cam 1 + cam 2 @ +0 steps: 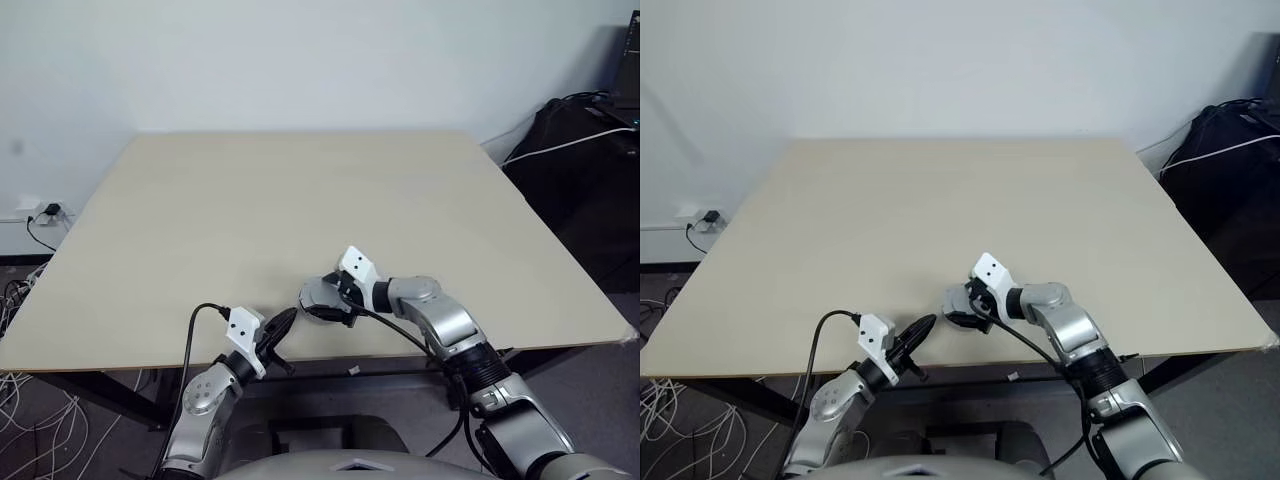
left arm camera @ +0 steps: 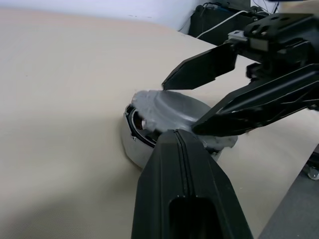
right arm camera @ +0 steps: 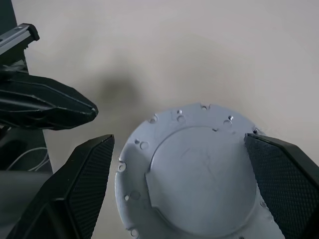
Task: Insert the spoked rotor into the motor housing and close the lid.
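Observation:
A grey round assembly sits near the table's front edge. Its top is the lid, a pale grey disc with small holes around the rim. The lid lies slightly tilted on the motor housing, leaving a dark gap on one side. The spoked rotor is hidden. My right gripper is open, with one finger on each side of the lid; I cannot tell if they touch it. My left gripper is shut and empty, level with the table's front edge, its tip pointing at the assembly a short way off.
The beige table stretches bare behind the assembly. Black bags and a white cable stand off its right side. A power socket is low on the wall and loose cables lie on the floor at the left.

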Available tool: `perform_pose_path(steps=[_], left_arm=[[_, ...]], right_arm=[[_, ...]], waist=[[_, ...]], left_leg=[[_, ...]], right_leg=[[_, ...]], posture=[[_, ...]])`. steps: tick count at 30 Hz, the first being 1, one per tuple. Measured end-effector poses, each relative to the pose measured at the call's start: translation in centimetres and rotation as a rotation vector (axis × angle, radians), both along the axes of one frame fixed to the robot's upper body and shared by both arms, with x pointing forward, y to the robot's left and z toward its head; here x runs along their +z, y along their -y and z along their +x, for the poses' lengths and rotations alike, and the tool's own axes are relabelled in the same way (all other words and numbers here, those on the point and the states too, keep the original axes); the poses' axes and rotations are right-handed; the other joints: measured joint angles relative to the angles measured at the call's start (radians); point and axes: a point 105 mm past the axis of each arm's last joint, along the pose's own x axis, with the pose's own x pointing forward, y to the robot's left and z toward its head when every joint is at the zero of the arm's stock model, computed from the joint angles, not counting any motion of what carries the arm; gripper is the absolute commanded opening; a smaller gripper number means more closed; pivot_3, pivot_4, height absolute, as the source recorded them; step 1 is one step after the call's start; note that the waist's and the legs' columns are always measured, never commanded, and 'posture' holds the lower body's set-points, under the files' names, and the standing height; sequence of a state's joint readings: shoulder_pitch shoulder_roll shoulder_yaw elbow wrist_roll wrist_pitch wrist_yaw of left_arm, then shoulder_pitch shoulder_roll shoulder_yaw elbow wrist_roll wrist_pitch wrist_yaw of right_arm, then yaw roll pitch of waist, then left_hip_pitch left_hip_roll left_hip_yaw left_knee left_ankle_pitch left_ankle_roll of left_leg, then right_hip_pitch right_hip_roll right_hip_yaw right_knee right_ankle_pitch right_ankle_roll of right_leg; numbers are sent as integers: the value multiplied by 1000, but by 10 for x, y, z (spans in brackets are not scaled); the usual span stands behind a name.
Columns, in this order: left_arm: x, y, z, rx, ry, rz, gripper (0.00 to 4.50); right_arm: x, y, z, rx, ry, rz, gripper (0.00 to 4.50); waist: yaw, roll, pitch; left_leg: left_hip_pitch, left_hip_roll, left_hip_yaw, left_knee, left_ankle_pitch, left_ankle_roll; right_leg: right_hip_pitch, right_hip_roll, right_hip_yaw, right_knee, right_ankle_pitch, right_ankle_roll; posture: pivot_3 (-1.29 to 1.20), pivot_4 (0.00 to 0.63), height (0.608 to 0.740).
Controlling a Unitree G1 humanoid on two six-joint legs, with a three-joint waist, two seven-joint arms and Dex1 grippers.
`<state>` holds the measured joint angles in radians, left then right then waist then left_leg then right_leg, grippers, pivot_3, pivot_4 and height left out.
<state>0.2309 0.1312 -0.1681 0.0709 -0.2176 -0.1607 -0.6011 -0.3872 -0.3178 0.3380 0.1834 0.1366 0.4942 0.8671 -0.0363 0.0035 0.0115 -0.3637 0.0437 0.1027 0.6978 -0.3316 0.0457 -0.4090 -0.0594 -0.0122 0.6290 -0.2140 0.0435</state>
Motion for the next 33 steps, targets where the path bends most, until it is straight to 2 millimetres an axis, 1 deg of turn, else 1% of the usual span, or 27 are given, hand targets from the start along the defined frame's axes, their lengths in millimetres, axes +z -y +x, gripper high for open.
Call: perform_pose_path(steps=[6,14,24,27,29,33], left_arm=[[0,-1,-1,-16,2,11,0],[1,-1,-1,-35,8,13,0],[1,-1,0,-35,12,12,0],[0,-2,0,-32,12,13,0],[-1,-2,0,-30,13,14,0],[-5,-3,-1,-27,0,16,0]], right_arm=[[-4,1,5,-9,-7,-13,4493],[-8,7,4,4,-18,-23,4493],[-9,12,5,32,-6,-33,4493],[-11,11,6,23,-7,-40,3922],[-12,10,7,19,0,-39,3342],[-12,9,7,19,6,-43,3289]], waist=[[0,0,0],[0,1,-1],[0,1,-1],[0,2,-1],[0,2,-1],[0,2,-1]], left_leg=[[0,0,0,0,0,0],[0,0,0,0,0,0],[0,0,0,0,0,0],[0,0,0,0,0,0],[0,0,0,0,0,0],[0,0,1,0,0,0]], right_leg=[[0,0,0,0,0,0],[0,0,0,0,0,0],[0,0,0,0,0,0],[0,0,0,0,0,0],[0,0,0,0,0,0],[0,0,0,0,0,0]], posture=[[0,0,740],[0,0,740],[0,0,740],[0,0,740],[0,0,740],[0,0,740]])
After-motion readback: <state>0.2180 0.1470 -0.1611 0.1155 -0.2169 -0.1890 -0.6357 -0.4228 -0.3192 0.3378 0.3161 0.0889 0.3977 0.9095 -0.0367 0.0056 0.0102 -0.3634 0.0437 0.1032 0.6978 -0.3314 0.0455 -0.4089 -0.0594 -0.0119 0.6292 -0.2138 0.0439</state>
